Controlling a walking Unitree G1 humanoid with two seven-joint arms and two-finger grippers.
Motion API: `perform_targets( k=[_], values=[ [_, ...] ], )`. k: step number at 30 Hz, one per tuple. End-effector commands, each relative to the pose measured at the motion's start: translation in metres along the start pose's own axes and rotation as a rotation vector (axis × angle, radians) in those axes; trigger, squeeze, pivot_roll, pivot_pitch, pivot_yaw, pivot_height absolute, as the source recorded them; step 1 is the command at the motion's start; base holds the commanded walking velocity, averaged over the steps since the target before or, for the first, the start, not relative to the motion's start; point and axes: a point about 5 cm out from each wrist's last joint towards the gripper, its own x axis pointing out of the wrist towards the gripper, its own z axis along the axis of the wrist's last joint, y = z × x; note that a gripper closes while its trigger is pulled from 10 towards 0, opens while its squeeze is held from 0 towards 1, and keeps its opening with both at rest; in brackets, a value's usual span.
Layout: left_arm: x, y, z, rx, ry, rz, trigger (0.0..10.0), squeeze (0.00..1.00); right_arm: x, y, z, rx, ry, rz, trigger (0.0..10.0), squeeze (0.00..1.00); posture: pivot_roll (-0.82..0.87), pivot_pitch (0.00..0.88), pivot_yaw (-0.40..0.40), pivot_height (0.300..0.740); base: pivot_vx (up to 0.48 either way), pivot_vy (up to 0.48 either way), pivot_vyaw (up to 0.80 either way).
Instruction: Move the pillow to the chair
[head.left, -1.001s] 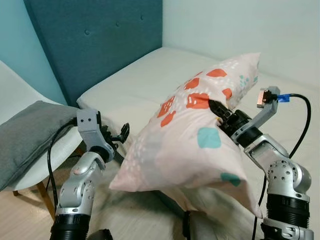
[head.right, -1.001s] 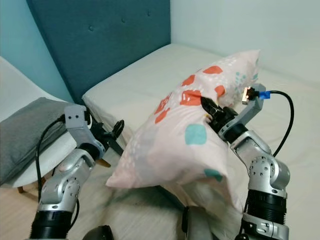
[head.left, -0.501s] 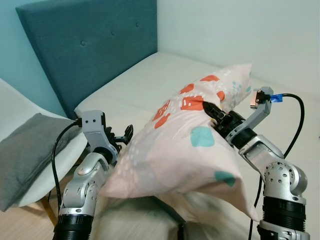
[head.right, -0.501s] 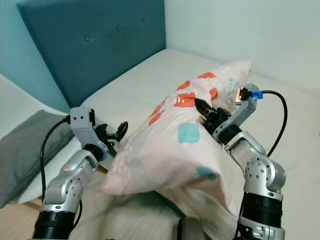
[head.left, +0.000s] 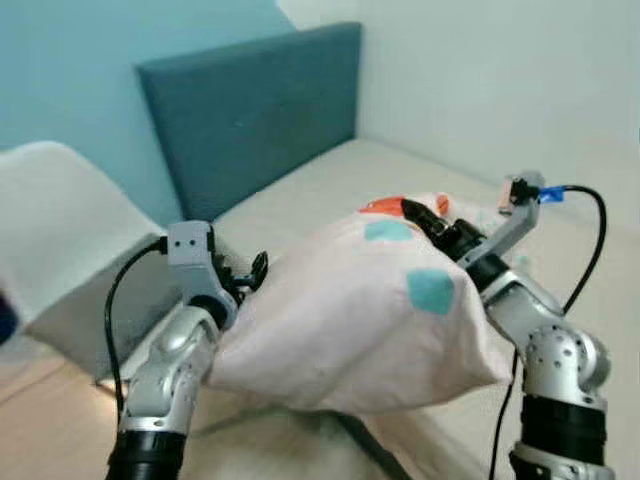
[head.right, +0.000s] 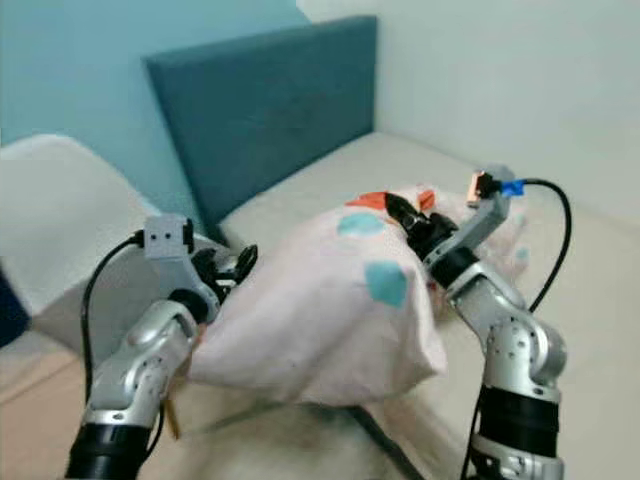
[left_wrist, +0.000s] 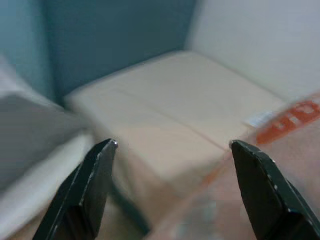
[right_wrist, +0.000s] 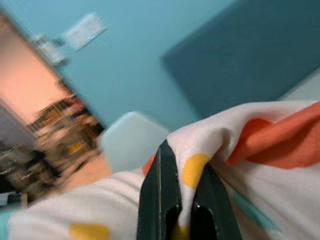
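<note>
The pillow (head.left: 370, 310), pale pink with teal and orange patches, hangs in the air over the bed's edge. My right gripper (head.left: 418, 213) is shut on a fold at its top, and the pinched fabric (right_wrist: 200, 165) sits between the black fingers (right_wrist: 161, 200). My left gripper (head.left: 252, 272) is open, right against the pillow's left end, with nothing between its fingertips (left_wrist: 111, 146). The pillow's edge (left_wrist: 285, 125) lies beside one of those fingers. The white chair (head.left: 60, 220) stands to the left, blurred, just beyond the left arm.
The bed (head.left: 420, 165) with a cream mattress stretches behind the pillow, and its teal headboard (head.left: 260, 110) stands against a light blue wall. A pale wall runs along the bed's right side. Wooden floor (head.left: 40, 420) shows under the chair.
The camera has swung, so the chair and headboard have shifted in the picture. The pillow now hangs higher and more bunched, still held in the right gripper; the left gripper stays open beside it.
</note>
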Motion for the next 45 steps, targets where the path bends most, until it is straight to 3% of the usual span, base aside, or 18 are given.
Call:
perform_targets(
  k=[1,14,18,19,22,23,27,31,34,39,45],
  values=[
    [0.0,0.0,-0.004,0.003,0.016,0.005,10.0,0.0,0.004,0.015,0.01,-0.02,-0.05,0.076,0.0,0.0,-0.08,0.0,-0.002,0.725,0.0,0.0,0.0],
    [0.0,-0.002,-0.005,0.033,0.017,-0.004,10.0,0.0,0.007,0.015,-0.006,-0.041,0.009,0.058,0.0,0.0,-0.08,0.0,-0.001,0.74,0.0,0.0,0.0],
    [-0.001,-0.001,-0.007,0.047,0.026,-0.005,10.0,0.0,0.004,0.007,-0.024,-0.084,0.079,0.014,0.0,0.0,-0.08,0.0,0.001,0.74,0.0,0.0,0.0],
    [-0.003,-0.001,-0.008,0.031,0.029,-0.013,10.0,0.0,-0.001,0.001,-0.038,-0.144,0.132,-0.038,0.0,0.0,-0.08,0.0,0.001,0.74,0.0,0.0,0.0],
    [-0.006,-0.003,-0.009,0.019,0.034,-0.022,10.0,0.0,-0.004,-0.002,-0.044,-0.171,0.138,-0.067,0.0,0.0,-0.08,0.0,0.001,0.74,0.0,0.0,0.0],
    [-0.014,-0.011,-0.015,0.016,0.048,-0.052,10.0,0.0,-0.012,0.001,-0.057,-0.245,0.155,-0.071,10.0,0.0,-0.07,0.0,0.002,0.74,0.0,0.0,0.0],
    [-0.019,-0.018,-0.021,0.066,0.059,-0.066,10.0,0.0,-0.017,0.006,-0.07,-0.272,0.182,-0.057,10.0,0.0,-0.07,0.0,0.004,0.74,0.0,0.0,0.0],
    [-0.013,-0.023,-0.021,0.125,0.055,-0.079,10.0,0.0,-0.017,0.016,-0.08,-0.295,0.185,0.013,10.0,0.0,-0.07,0.0,0.008,0.74,0.0,0.0,0.8],
    [-0.011,-0.024,-0.022,0.108,0.059,-0.079,10.0,0.0,-0.017,0.017,-0.079,-0.31,0.18,0.033,10.0,0.0,-0.07,0.0,0.014,0.74,0.0,0.0,0.8],
    [-0.012,-0.027,-0.026,0.079,0.087,-0.083,10.0,0.0,-0.016,0.025,-0.089,-0.431,0.191,0.079,10.0,0.0,-0.08,0.0,0.023,0.74,0.0,-0.274,0.8],
    [-0.011,-0.021,-0.027,0.046,0.087,-0.056,10.0,0.0,-0.016,0.025,-0.093,-0.447,0.192,0.091,10.0,0.0,-0.08,0.0,0.021,0.74,0.0,-0.24,0.8]
  ],
)
